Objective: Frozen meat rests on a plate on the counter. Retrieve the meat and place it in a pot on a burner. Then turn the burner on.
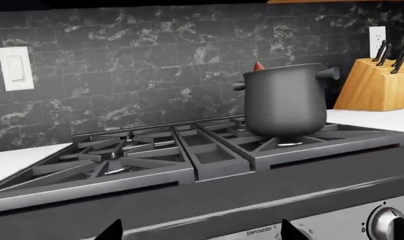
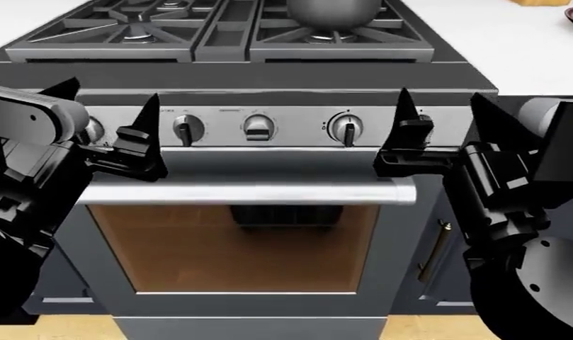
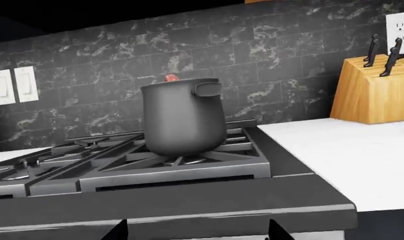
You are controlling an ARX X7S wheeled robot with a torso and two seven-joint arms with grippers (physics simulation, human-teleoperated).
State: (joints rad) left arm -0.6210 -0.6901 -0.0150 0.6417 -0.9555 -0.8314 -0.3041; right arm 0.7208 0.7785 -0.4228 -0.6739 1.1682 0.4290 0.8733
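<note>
A: Grey pot point(image 3: 183, 116) sits on the right burner point(image 1: 289, 143); a red tip of the meat point(image 1: 258, 66) pokes above its rim. Only your wrist views show that.

B: And your grippers?

A: Left gripper point(image 2: 105, 113) and right gripper point(image 2: 439, 117) both gape wide, empty, just before the knobs point(image 2: 347, 128). White counter point(image 3: 348, 155) beside the stove holds a knife block and a plate.

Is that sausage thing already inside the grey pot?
Yes, in. A reddish tip of the frozen meat pokes above the rim of the pot, which stands upright on the stove's grate. The rest is hidden inside.
</note>
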